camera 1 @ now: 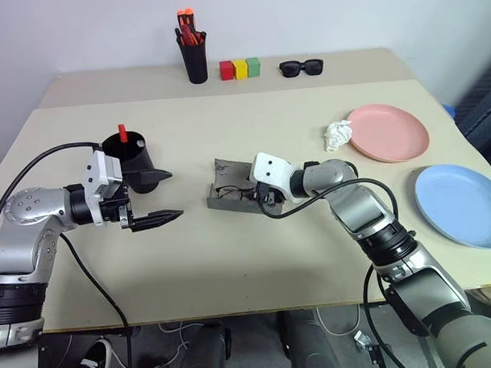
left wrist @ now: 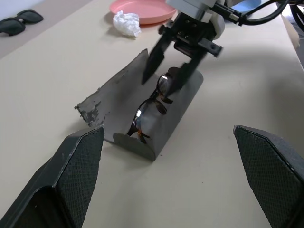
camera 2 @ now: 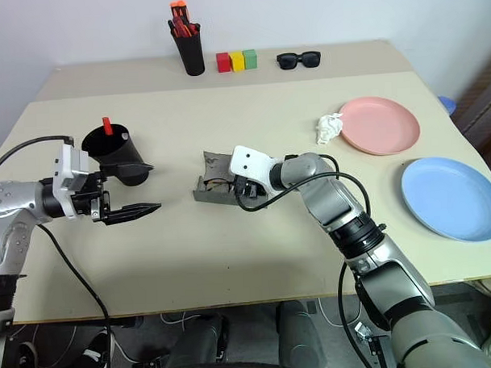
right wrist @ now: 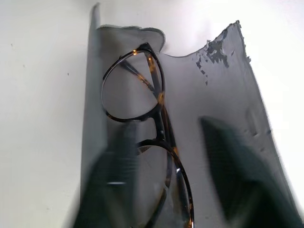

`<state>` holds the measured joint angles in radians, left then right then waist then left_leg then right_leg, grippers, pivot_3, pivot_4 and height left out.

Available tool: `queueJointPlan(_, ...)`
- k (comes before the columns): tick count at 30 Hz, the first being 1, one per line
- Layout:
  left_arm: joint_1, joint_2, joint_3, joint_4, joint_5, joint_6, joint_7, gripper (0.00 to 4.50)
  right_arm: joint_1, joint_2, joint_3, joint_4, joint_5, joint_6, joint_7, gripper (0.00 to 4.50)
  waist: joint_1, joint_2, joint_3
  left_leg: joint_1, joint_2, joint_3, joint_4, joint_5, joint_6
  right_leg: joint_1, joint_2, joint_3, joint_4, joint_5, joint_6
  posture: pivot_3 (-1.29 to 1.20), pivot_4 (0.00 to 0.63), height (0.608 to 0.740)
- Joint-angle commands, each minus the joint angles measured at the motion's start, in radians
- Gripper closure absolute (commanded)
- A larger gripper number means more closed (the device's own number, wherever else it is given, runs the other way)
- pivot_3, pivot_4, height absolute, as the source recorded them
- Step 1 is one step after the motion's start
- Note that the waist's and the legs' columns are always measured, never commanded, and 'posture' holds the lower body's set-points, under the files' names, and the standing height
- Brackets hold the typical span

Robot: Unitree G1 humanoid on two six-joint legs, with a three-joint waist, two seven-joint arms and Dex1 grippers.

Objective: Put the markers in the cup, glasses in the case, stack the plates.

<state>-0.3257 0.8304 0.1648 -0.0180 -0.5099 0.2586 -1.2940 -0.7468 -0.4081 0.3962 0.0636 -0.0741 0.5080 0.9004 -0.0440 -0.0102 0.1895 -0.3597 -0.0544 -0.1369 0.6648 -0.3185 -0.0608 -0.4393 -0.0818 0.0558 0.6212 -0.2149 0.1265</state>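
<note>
Glasses [left wrist: 151, 102] lie inside the open case [left wrist: 142, 114]; right pincer [left wrist: 167, 66] hovers over them, fingers parted, gripping nothing. Left pincer [camera 1: 155, 197] open (idle). Risk: a fingertip snagging the frame on withdrawal, dragging it out.

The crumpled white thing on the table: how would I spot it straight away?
Find the round pink plastic plate at the table's far right. The crumpled white paper wad lies by its left rim. It alone is white and shapeless.
</note>
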Motion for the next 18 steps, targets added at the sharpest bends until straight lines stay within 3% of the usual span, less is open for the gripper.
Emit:
queueJointPlan(1, -0.011, 0.016, 0.007, -0.022, -0.003, 0.005, 0.004, 0.00, -0.043, 0.022, -0.062, -0.034, 0.048, 0.027, -0.009, 0.63, 0.000, 0.000, 0.000, 0.000, 0.000, 0.000, 0.000, 0.000, 0.000, 0.000, 0.000, 0.000, 0.000, 0.000, 0.000, 0.00, 0.150, 0.740)
queueJointPlan(2, -0.012, 0.016, 0.007, -0.022, -0.003, 0.005, 0.004, 0.00, -0.047, 0.028, -0.073, -0.037, 0.057, 0.033, -0.014, 0.07, 0.000, 0.000, 0.000, 0.000, 0.000, 0.000, 0.000, 0.000, 0.000, 0.000, 0.000, 0.000, 0.000, 0.000, 0.000, 0.00, 0.150, 0.740)
queueJointPlan(11, -0.146, -0.065, -0.038, 0.046, 0.041, -0.030, 0.080, 0.00, -0.122, 0.105, -0.302, -0.061, 0.186, -0.032, -0.161, 0.02, 0.001, 0.000, 0.000, 0.000, 0.000, 0.000, 0.000, 0.000, 0.000, -0.001, 0.000, 0.000, 0.000, 0.000, 0.000, 0.00, 0.150, 0.740)
queueJointPlan(13, -0.192, -0.096, -0.058, 0.073, 0.066, -0.033, 0.115, 0.00, -0.094, 0.094, -0.354, -0.113, 0.261, -0.003, -0.132, 0.02, 0.006, 0.000, 0.000, -0.001, 0.000, -0.001, 0.000, 0.000, 0.000, -0.001, 0.000, 0.000, 0.000, 0.000, 0.000, 0.00, 0.150, 0.740)
queueJointPlan(15, -0.257, -0.146, -0.101, 0.132, 0.146, -0.086, 0.188, 0.00, 0.009, 0.034, -0.431, -0.243, 0.388, 0.041, -0.046, 0.02, 0.014, 0.000, 0.000, -0.001, 0.000, -0.001, 0.000, 0.000, 0.000, -0.001, 0.000, -0.001, 0.000, 0.000, 0.000, 0.00, 0.150, 0.740)
queueJointPlan(18, -0.323, -0.193, -0.132, 0.177, 0.158, -0.036, 0.220, 0.00, 0.133, -0.064, -0.491, -0.348, 0.458, 0.073, 0.003, 0.02, 0.026, 0.000, 0.000, -0.003, -0.001, -0.001, 0.000, 0.000, 0.000, 0.000, -0.001, -0.002, -0.003, 0.000, 0.000, 0.00, 0.150, 0.740)
